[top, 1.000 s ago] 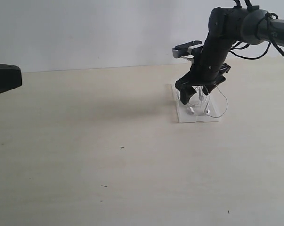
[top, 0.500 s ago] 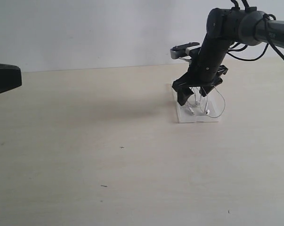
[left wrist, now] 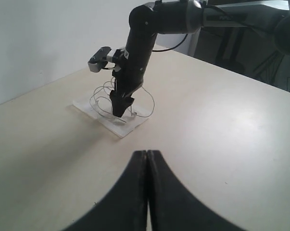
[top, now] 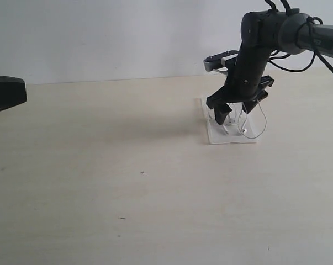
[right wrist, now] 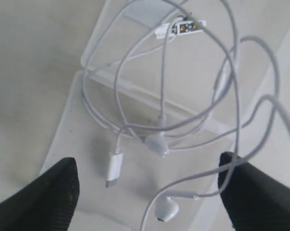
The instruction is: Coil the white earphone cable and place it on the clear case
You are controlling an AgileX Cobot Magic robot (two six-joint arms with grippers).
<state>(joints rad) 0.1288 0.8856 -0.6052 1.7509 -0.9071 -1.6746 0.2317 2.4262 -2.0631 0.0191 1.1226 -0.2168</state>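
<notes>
The clear case (top: 232, 137) lies flat on the table at the right, also seen in the left wrist view (left wrist: 131, 126). The white earphone cable (top: 260, 126) rests on it in loose loops, one loop hanging past the case's right edge. My right gripper (top: 234, 114) stands open just above the case. Close up, the cable (right wrist: 236, 96), two earbuds (right wrist: 157, 144) and the plug (right wrist: 113, 169) lie on the case (right wrist: 68, 144) between its spread fingers (right wrist: 63, 185); one strand crosses the other finger. My left gripper (left wrist: 147, 156) is shut and empty, far from the case.
A dark part of the left arm (top: 5, 93) shows at the left edge of the exterior view. The pale wooden table (top: 127, 182) runs back to a white wall. A small label (right wrist: 183, 28) sits on the case's far half.
The right gripper has shifted slightly over the case, still open. The cable stays on the case. The left arm has not moved.
</notes>
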